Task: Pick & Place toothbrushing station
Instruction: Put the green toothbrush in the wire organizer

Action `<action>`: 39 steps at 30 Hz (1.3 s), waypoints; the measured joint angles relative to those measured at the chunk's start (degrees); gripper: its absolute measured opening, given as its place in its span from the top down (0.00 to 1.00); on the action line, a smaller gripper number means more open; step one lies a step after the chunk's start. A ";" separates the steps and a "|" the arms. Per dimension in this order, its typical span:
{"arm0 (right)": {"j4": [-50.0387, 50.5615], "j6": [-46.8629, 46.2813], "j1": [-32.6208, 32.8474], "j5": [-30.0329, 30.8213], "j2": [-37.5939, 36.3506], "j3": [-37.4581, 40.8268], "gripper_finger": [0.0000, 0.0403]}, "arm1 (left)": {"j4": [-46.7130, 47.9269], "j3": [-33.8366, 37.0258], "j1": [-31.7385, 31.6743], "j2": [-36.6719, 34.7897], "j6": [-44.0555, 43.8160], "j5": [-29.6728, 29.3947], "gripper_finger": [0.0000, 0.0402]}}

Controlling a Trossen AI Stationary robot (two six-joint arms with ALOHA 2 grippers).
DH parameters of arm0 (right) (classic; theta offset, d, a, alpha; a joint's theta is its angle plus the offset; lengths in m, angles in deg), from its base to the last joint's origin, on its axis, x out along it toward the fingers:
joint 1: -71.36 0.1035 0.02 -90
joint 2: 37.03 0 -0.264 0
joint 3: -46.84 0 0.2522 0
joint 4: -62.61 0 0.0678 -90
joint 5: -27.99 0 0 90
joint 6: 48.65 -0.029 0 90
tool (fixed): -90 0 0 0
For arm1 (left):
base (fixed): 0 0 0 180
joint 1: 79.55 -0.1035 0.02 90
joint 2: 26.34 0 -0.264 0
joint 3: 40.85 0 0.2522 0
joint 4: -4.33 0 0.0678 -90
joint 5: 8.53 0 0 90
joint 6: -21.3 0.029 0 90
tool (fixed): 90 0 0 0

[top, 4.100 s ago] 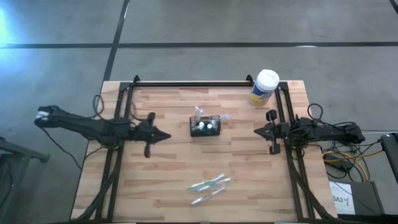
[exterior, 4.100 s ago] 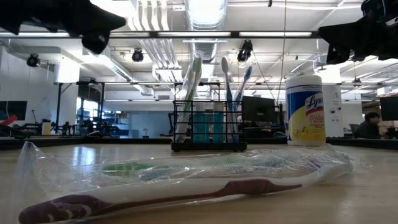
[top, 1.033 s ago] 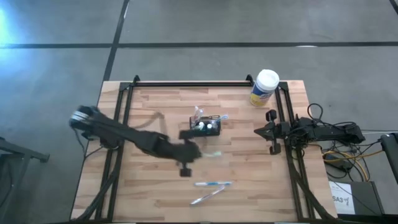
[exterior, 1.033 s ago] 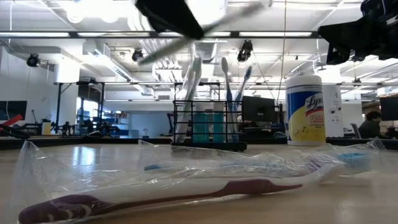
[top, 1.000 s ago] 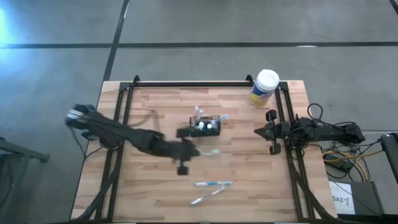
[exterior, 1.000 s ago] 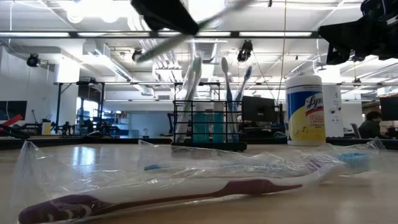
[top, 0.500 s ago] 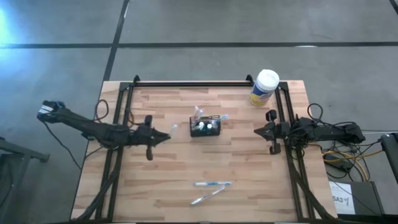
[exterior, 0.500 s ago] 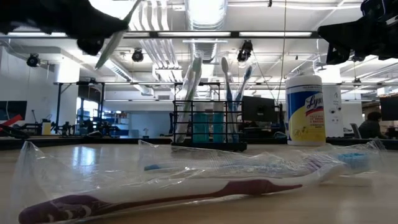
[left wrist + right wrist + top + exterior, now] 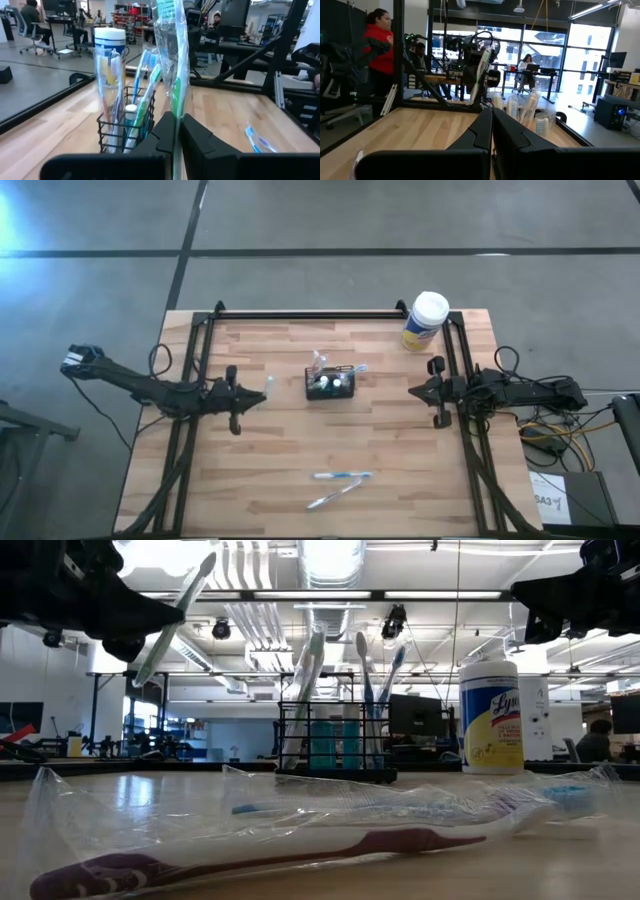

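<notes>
Caddy: the black wire caddy (image 9: 331,385) stands upright near the middle of the table (image 9: 270,480), a little toward the far edge, with toothbrushes and small tubes standing in it; in the low view it (image 9: 335,745) sits behind the wrapped brushes.
Left gripper: the left gripper (image 9: 262,393) hangs above the table to the left of the caddy and apart from it, fingers (image 9: 197,135) pinched together on a wrapped toothbrush (image 9: 172,60) in clear plastic, which sticks up past the fingertips; from the low view it (image 9: 172,620) slants across the ceiling lights.
Right gripper: the right gripper (image 9: 415,391) waits at the right side of the table by the frame rail, jaws closed together and holding nothing.
Loose toothbrushes: two more wrapped toothbrushes (image 9: 340,477) lie flat toward the near edge, well apart from the caddy.
Canister: a white-lidded yellow-labelled wipes canister (image 9: 426,321) stands at the far right corner.
Room: a person in a red top (image 9: 379,55) stands beyond the table in the right wrist view.
</notes>
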 joint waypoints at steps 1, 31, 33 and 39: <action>0.00 0.00 0.00 0.00 0.00 -0.01 0.98 | -0.22 -0.02 0.00 0.00 0.06 0.02 0.96; -0.33 -6.25 0.00 -0.07 0.04 0.00 0.92 | -3.61 -43.01 -4.38 43.33 24.55 10.86 0.96; -0.61 -6.63 0.00 -0.07 0.04 0.00 0.86 | -3.63 -45.67 -6.15 46.45 23.54 14.80 0.96; -3.07 -8.13 0.02 -0.22 1.04 -0.01 0.65 | -3.58 -53.67 -10.59 56.65 21.91 19.66 0.96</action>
